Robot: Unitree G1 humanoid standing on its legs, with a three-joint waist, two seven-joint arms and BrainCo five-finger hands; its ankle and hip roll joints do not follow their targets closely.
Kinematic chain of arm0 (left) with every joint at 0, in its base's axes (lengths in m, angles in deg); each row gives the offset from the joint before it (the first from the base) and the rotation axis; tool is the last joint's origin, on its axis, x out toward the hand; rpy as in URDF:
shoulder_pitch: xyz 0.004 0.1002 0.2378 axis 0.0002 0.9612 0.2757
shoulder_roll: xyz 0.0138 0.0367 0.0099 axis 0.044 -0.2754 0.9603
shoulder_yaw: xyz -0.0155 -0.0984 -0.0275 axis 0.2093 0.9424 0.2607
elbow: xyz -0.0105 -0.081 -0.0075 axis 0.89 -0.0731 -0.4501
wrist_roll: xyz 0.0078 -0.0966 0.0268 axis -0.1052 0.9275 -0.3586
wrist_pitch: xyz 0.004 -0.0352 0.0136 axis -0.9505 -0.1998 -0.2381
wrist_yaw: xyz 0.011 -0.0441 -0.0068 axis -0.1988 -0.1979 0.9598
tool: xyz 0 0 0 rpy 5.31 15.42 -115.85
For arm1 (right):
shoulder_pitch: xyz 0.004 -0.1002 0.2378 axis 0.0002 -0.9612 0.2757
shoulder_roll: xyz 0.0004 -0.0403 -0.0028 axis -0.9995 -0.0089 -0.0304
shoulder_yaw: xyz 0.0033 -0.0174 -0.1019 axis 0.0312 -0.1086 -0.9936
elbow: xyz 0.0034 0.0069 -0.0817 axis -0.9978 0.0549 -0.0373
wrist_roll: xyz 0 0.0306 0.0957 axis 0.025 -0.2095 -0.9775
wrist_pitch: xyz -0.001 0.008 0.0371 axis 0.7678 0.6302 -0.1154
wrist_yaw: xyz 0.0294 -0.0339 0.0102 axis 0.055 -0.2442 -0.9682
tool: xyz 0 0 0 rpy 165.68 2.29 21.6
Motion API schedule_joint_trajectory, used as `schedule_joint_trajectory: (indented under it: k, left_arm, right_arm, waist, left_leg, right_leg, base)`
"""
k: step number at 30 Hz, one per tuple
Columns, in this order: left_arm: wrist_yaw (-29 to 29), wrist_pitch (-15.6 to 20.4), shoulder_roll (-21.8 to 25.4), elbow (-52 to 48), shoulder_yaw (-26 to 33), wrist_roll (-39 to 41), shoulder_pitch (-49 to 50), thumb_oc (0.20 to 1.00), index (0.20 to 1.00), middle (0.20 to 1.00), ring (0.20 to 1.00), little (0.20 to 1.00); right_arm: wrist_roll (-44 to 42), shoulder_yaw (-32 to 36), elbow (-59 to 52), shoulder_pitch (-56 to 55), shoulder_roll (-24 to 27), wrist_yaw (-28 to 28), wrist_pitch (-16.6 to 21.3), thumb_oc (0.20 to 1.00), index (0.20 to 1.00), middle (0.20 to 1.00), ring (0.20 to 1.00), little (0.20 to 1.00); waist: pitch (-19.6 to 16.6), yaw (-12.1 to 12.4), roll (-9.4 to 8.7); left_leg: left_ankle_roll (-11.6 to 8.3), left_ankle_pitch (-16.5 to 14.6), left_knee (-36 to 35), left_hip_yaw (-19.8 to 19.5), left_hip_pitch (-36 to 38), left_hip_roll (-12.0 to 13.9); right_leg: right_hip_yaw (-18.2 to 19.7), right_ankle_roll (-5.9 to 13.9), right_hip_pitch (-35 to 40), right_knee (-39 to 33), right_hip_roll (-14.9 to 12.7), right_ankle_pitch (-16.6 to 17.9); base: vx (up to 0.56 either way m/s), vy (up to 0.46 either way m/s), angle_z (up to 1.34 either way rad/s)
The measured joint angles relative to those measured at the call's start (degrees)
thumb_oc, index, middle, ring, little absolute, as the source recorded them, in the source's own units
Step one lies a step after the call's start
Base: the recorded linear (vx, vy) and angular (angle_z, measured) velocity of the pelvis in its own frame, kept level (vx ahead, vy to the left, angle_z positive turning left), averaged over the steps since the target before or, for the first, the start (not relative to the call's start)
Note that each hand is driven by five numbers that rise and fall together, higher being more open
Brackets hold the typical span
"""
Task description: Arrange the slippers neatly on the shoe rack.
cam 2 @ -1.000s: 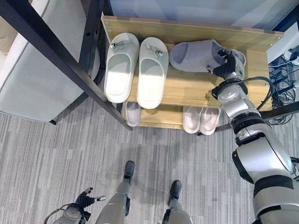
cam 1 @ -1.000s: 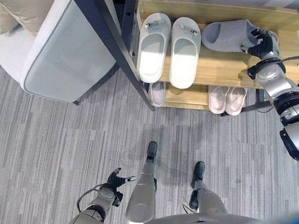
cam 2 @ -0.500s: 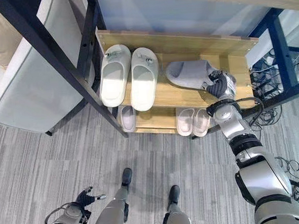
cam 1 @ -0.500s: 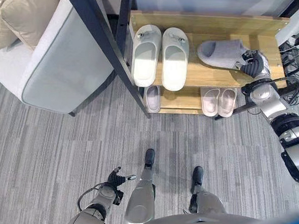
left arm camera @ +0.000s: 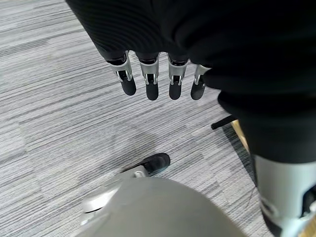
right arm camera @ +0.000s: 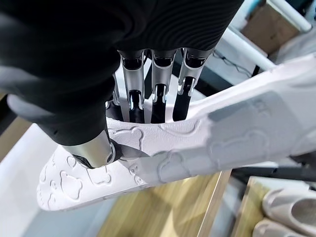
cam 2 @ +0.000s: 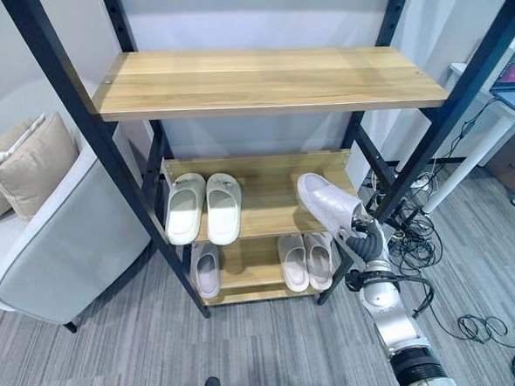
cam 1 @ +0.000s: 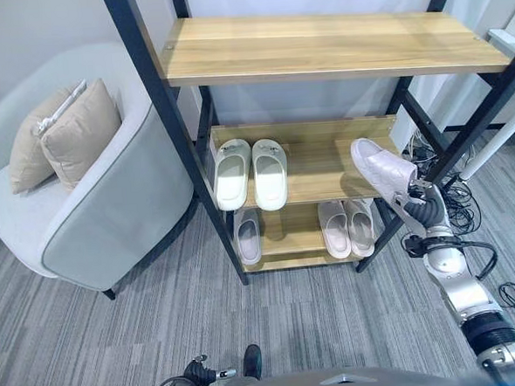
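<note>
My right hand (cam 1: 422,211) is shut on a pale grey slipper (cam 1: 380,168) at its heel end. The slipper is tilted up with its upper facing me, at the right front corner of the shoe rack's middle shelf (cam 1: 321,158). In the right wrist view the fingers (right arm camera: 154,94) curl over its edge and the thumb presses on its patterned surface. A white pair (cam 1: 248,171) lies on the left of that shelf. On the bottom shelf sit a single pale slipper (cam 1: 247,237) and a pinkish pair (cam 1: 347,227). My left hand (left arm camera: 158,84) hangs open over the floor.
The rack has black posts (cam 1: 146,86) and a bare wooden top shelf (cam 1: 319,54). A grey armchair (cam 1: 101,211) with two beige cushions (cam 1: 62,139) stands left of it. Cables (cam 1: 455,211) lie on the floor at the right, by a white table leg (cam 1: 499,143).
The view has swung up and back, taking in the whole rack. My right hand has lifted the grey slipper off the middle shelf and tilted it. The left hand hangs as before.
</note>
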Motion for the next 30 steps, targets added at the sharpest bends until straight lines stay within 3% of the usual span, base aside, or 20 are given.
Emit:
schedule_joint_trajectory:
  k: [8,13,15,18,21,23,24,25,26,27,28,29,30]
  left_arm:
    - [0.03,-0.16,-0.50,0.08,2.34,-0.06,2.25,1.000,1.000,1.000,1.000,1.000]
    - [0.22,-0.10,-0.88,0.04,2.96,-0.04,3.48,1.000,1.000,1.000,1.000,1.000]
    - [0.23,-0.10,-0.88,0.07,2.94,-0.04,3.32,1.000,1.000,1.000,1.000,1.000]
    - [0.24,-0.09,-0.67,0.05,4.31,0.01,3.48,1.000,1.000,1.000,1.000,1.000]
    - [-0.13,1.84,-0.47,-0.98,4.72,0.17,3.42,1.000,1.000,1.000,1.000,1.000]
    - [0.16,2.09,-0.10,-2.35,4.74,0.68,2.06,1.000,1.000,1.000,1.000,1.000]
    - [0.21,2.68,0.62,-2.35,4.68,0.67,2.54,1.000,1.000,1.000,1.000,1.000]
    - [1.02,1.91,0.99,-2.00,5.19,1.58,2.10,1.000,1.000,1.000,1.000,1.000]
    - [1.30,1.16,1.04,-1.87,5.15,2.52,2.56,1.000,1.000,1.000,1.000,1.000]
    - [1.62,1.18,1.37,-1.89,5.31,3.65,2.74,1.000,1.000,1.000,1.000,1.000]
    - [1.74,1.23,1.08,-1.89,5.25,5.13,2.67,1.000,1.000,1.000,1.000,1.000]
    - [1.80,1.25,0.43,-1.91,5.13,5.51,2.66,1.000,1.000,1.000,1.000,1.000]
    - [1.79,1.53,0.46,-2.39,4.55,5.66,3.08,1.000,1.000,1.000,1.000,1.000]
  right_arm:
    - [-1.98,-0.67,-7.00,-7.23,-0.19,4.33,2.07,0.200,0.200,0.200,0.200,0.200]
    - [-14.39,0.35,-9.29,-14.55,-6.72,8.49,3.85,0.200,0.200,0.200,0.200,0.200]
    - [-15.06,0.48,-9.55,-14.78,-6.73,8.75,3.95,0.200,0.200,0.200,0.200,0.200]
    - [-22.18,1.84,-11.15,-16.29,-6.67,10.56,5.23,0.200,0.200,0.200,0.200,0.200]
    - [-24.01,2.48,-10.20,-16.33,-6.82,11.83,6.37,0.200,0.200,0.200,0.200,0.200]
    - [-26.12,0.98,-11.21,-15.53,-7.41,12.28,7.36,0.200,0.200,0.200,0.200,0.200]
    - [-26.27,-0.09,-10.47,-15.39,-7.46,12.50,7.42,0.200,0.200,0.200,0.200,0.200]
    - [-26.59,-0.95,-10.89,-16.35,-8.29,13.05,7.33,0.200,0.200,0.200,0.200,0.200]
    - [-26.89,-2.05,-12.10,-17.47,-8.57,13.66,7.47,0.200,0.200,0.200,0.200,0.200]
    - [-27.09,-3.17,-12.05,-17.29,-8.49,14.13,7.76,0.200,0.200,0.200,0.200,0.200]
    - [-27.13,-3.29,-11.97,-17.10,-8.48,14.59,7.76,0.200,0.200,0.200,0.200,0.200]
    - [-27.20,-3.28,-11.49,-16.84,-8.48,14.60,7.89,0.200,0.200,0.200,0.200,0.200]
    - [-27.63,-3.16,-10.55,-16.54,-8.38,14.37,8.00,0.200,0.200,0.200,0.200,0.200]
  waist:
    - [-0.26,-0.51,1.23]
    - [-0.35,-1.64,1.25]
    - [-0.42,-1.67,1.22]
    - [-0.57,-1.59,0.02]
    - [2.34,-1.00,-0.20]
    - [7.53,0.21,-0.19]
    - [8.55,0.93,-0.63]
    - [10.29,1.63,-2.21]
    - [10.73,1.86,-2.16]
    - [11.53,1.85,-1.90]
    - [11.64,1.76,-1.88]
    - [11.69,1.32,-1.81]
    - [11.92,1.40,-1.35]
  left_leg:
    - [-0.24,-0.60,-0.01,0.89,2.81,0.29]
    - [0.22,-2.06,-0.01,3.55,5.99,0.20]
    - [0.26,-2.09,0.00,3.68,6.23,0.11]
    - [1.62,-3.28,0.16,5.08,8.81,-2.02]
    - [3.64,-4.71,3.36,5.28,9.16,-3.92]
    - [6.52,-8.41,11.50,6.62,6.17,-4.69]
    - [7.13,-8.99,12.06,6.95,6.24,-5.35]
    - [8.16,-9.32,12.67,6.54,7.03,-5.89]
    - [8.70,-9.08,12.08,6.42,7.08,-5.29]
    - [9.15,-8.78,11.30,6.38,7.68,-4.77]
    - [9.10,-8.60,10.51,6.55,7.69,-4.79]
    - [9.07,-8.58,10.40,6.74,7.71,-5.11]
    - [8.14,-7.97,9.56,6.82,7.74,-5.41]
  right_leg:
    - [0.82,0.06,2.18,0.01,0.12,-0.47]
    - [3.33,-0.11,3.87,0.00,-0.39,-0.83]
    - [3.42,-0.11,3.89,0.01,-0.50,-0.93]
    - [4.28,0.89,5.99,0.25,-2.79,-1.11]
    - [4.31,1.34,3.54,9.26,-4.99,-1.56]
    - [3.01,0.81,-5.42,26.68,-8.30,-1.38]
    - [1.81,0.77,-6.89,29.66,-9.59,-1.35]
    - [0.53,-0.12,-9.18,34.59,-10.15,-3.09]
    - [0.05,-1.03,-10.37,36.32,-8.14,-5.63]
    - [1.09,-0.38,-10.67,36.01,-5.17,-7.25]
    - [2.46,-1.14,-11.90,35.66,-1.40,-8.49]
    - [2.32,-1.92,-12.25,35.25,1.16,-8.93]
    - [2.45,-3.98,-11.81,33.95,4.76,-10.11]
  base:
    - [-0.03,-0.005,-0.06]
    - [0.03,0.093,-0.22]
    - [0.06,0.163,-0.18]
    - [0.01,0.287,-0.12]
    - [-0.10,0.190,-0.01]
    - [-0.09,0.132,-0.21]
    - [0.01,0.082,-0.13]
    - [0.04,0.072,0.07]
    - [0.01,0.052,0.15]
    - [0.02,0.030,0.09]
    - [0.03,-0.019,0.02]
    - [0.04,-0.068,0.02]
    - [0.01,-0.108,0.14]
